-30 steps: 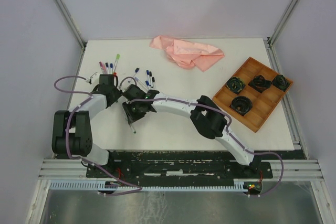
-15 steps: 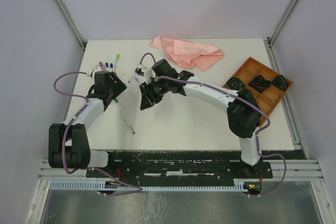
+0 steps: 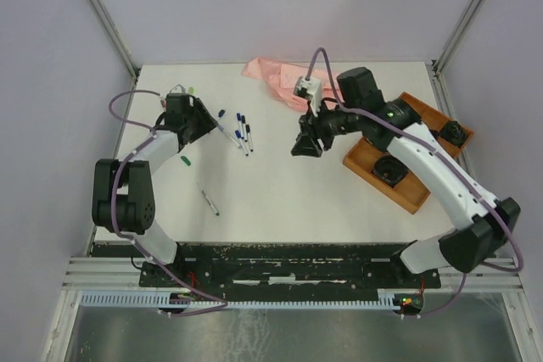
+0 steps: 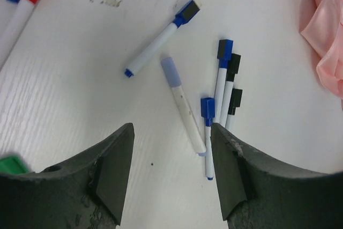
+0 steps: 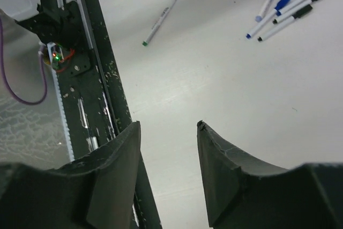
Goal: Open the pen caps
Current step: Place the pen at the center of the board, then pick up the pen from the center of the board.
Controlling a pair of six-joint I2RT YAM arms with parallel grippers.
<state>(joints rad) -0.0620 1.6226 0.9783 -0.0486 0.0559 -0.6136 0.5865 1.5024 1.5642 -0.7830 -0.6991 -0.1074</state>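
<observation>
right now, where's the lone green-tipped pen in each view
Top external: the lone pen lies left of centre and below the middle, by itself, nearer the arm bases than the other pens.
Left wrist: not in it.
Right wrist: near the top, left of centre, green tip pointing down-left.
Shared landmark: the blue-capped pens, a small cluster seen in all three views.

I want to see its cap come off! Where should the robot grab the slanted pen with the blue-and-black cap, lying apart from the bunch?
Probably best the white barrel, mid-length, coming straight down with the jaws astride its thin width. It lies flat, with bare table on both long sides, apart from the other pens, and this leaves the blue-and-black cap free.
</observation>
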